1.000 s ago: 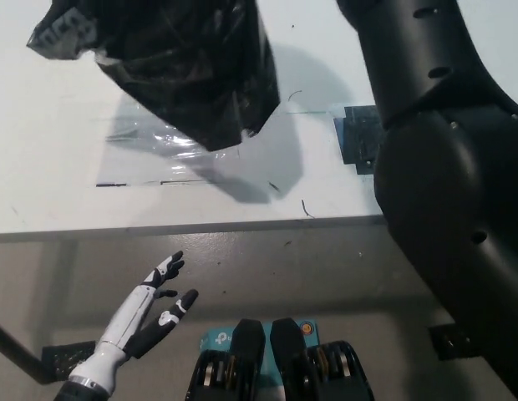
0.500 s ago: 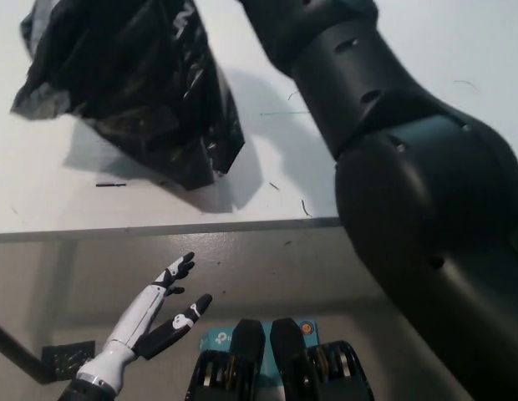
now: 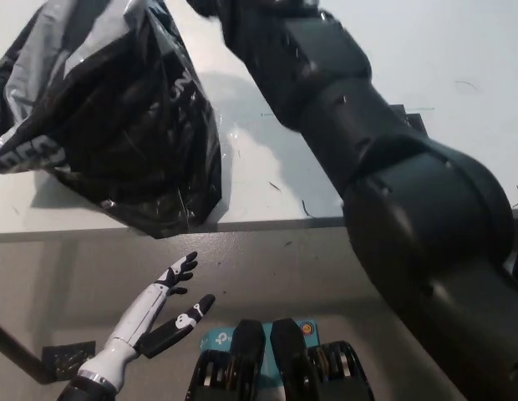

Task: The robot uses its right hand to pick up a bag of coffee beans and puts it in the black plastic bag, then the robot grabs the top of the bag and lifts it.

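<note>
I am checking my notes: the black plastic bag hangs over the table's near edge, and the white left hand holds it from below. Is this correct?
Not quite. The head view shows the white left hand open and apart from the black plastic bag, resting low beneath the table edge. The bag does overhang the near edge.

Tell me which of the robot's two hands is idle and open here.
The white left hand, at lower left below the table edge, fingers spread, holding nothing. The black right arm reaches up toward the black plastic bag.

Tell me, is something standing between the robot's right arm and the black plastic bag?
Nothing visible does. The right arm reaches straight to the top of the black plastic bag, though the hand itself is out of the picture. The white table beside them shows bare, and the left hand rests open, low at the left.
</note>
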You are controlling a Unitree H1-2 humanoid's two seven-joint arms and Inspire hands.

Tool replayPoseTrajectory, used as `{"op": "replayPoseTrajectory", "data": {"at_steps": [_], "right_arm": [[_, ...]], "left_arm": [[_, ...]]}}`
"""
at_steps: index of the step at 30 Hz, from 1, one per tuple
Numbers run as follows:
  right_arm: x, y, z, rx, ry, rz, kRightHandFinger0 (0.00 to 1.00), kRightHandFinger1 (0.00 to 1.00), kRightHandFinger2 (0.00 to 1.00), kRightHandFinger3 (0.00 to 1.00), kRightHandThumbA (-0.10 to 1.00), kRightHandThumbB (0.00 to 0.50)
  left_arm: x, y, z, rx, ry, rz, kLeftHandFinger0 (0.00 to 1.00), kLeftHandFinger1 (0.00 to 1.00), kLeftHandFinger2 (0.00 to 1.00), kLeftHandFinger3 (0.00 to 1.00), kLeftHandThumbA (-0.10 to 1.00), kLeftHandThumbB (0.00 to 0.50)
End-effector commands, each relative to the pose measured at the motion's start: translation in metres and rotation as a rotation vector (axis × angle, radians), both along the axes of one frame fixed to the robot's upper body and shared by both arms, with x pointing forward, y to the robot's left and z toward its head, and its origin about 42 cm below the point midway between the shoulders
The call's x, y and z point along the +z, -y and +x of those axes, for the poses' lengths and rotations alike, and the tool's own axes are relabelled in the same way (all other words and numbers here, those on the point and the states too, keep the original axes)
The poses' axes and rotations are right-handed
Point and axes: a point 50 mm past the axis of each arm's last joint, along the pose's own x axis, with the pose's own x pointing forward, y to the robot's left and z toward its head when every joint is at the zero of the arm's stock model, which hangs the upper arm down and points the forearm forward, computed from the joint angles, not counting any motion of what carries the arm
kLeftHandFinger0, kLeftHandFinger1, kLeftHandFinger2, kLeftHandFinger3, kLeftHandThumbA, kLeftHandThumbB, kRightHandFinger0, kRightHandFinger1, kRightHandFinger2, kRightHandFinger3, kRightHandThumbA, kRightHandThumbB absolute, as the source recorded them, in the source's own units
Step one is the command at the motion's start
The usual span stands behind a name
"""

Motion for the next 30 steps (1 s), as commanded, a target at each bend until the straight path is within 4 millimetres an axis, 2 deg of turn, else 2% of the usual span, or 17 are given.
{"op": "replayPoseTrajectory", "data": {"at_steps": [1, 2, 3, 4, 5, 6, 8, 9, 10, 15, 18, 20, 22, 23, 27, 28, 30], "right_arm": [[-0.012, 0.042, 0.016, -0.019, 0.304, -0.754, 1.00, 1.00, 1.00, 1.00, 0.79, 0.236], [-0.013, 0.045, 0.017, -0.023, 0.311, -0.817, 1.00, 1.00, 1.00, 1.00, 0.84, 0.258], [-0.016, 0.052, 0.019, -0.036, 0.317, -0.914, 1.00, 1.00, 1.00, 1.00, 0.89, 0.323], [-0.017, 0.055, 0.020, -0.042, 0.318, -0.938, 1.00, 1.00, 1.00, 1.00, 0.89, 0.333], [-0.019, 0.061, 0.022, -0.058, 0.325, -0.980, 1.00, 1.00, 1.00, 1.00, 0.89, 0.382], [-0.019, 0.061, 0.022, -0.058, 0.325, -0.980, 1.00, 1.00, 1.00, 1.00, 0.89, 0.400], [-0.019, 0.072, 0.025, -0.074, 0.342, -1.043, 1.00, 1.00, 1.00, 1.00, 0.90, 0.445], [-0.017, 0.076, 0.026, -0.068, 0.341, -1.064, 1.00, 1.00, 1.00, 1.00, 0.93, 0.487], [-0.016, 0.078, 0.027, -0.063, 0.337, -1.065, 1.00, 1.00, 1.00, 1.00, 0.93, 0.499], [-0.001, 0.086, 0.028, 0.013, 0.312, -0.970, 1.00, 1.00, 1.00, 1.00, 0.98, 0.500], [0.016, 0.091, 0.026, 0.063, 0.332, -0.771, 1.00, 1.00, 1.00, 1.00, 1.00, 0.467], [0.038, 0.089, 0.020, 0.111, 0.362, -0.654, 1.00, 1.00, 1.00, 1.00, 1.00, 0.462], [0.052, 0.088, 0.016, 0.078, 0.344, -0.499, 1.00, 1.00, 1.00, 1.00, 0.95, 0.499], [0.065, 0.089, 0.013, 0.085, 0.342, -0.434, 1.00, 1.00, 1.00, 1.00, 1.00, 0.500], [0.093, 0.092, 0.002, 0.099, 0.337, -0.336, 1.00, 1.00, 1.00, 1.00, 1.00, 0.500], [0.116, 0.097, -0.006, 0.130, 0.349, -0.270, 1.00, 1.00, 1.00, 1.00, 1.00, 0.500], [0.134, 0.102, -0.012, 0.170, 0.372, -0.197, 1.00, 1.00, 1.00, 1.00, 1.00, 0.500]], "left_arm": [[0.016, -0.003, 0.007, -0.045, 0.055, 0.012, 0.83, 0.87, 0.96, 1.00, 0.80, 0.105], [0.017, -0.003, 0.007, -0.048, 0.060, 0.009, 0.82, 0.86, 0.96, 1.00, 0.80, 0.107], [0.017, -0.003, 0.007, -0.048, 0.060, 0.009, 0.81, 0.86, 0.97, 1.00, 0.80, 0.118], [0.017, -0.003, 0.008, -0.046, 0.059, 0.012, 0.81, 0.86, 0.97, 1.00, 0.81, 0.119], [0.017, -0.003, 0.007, -0.047, 0.059, 0.017, 0.81, 0.87, 0.98, 1.00, 0.83, 0.127], [0.017, -0.003, 0.007, -0.047, 0.059, 0.017, 0.81, 0.87, 0.98, 1.00, 0.83, 0.128], [0.018, -0.003, 0.008, -0.052, 0.061, 0.029, 0.82, 0.87, 0.99, 1.00, 0.83, 0.115], [0.018, -0.004, 0.007, -0.054, 0.059, 0.031, 0.82, 0.88, 0.99, 1.00, 0.83, 0.116], [0.017, -0.004, 0.006, -0.055, 0.057, 0.030, 0.82, 0.88, 0.99, 1.00, 0.82, 0.101], [0.011, -0.003, 0.003, -0.053, 0.039, 0.042, 0.84, 0.89, 1.00, 1.00, 0.82, 0.094], [0.009, 0.000, 0.003, -0.051, 0.034, 0.048, 0.81, 0.86, 0.98, 1.00, 0.79, 0.098], [0.008, 0.000, 0.003, -0.046, 0.023, 0.045, 0.81, 0.86, 0.97, 1.00, 0.79, 0.107], [0.008, 0.001, 0.003, -0.055, 0.026, 0.054, 0.83, 0.87, 0.97, 1.00, 0.79, 0.091], [0.009, 0.001, 0.003, -0.059, 0.030, 0.057, 0.83, 0.87, 0.97, 1.00, 0.79, 0.091], [0.010, 0.001, 0.005, -0.061, 0.036, 0.067, 0.84, 0.88, 0.98, 1.00, 0.80, 0.109], [0.011, 0.001, 0.006, -0.065, 0.045, 0.085, 0.85, 0.88, 0.99, 1.00, 0.85, 0.118], [0.012, 0.000, 0.008, -0.065, 0.048, 0.091, 0.86, 0.88, 1.00, 1.00, 0.86, 0.125]]}}
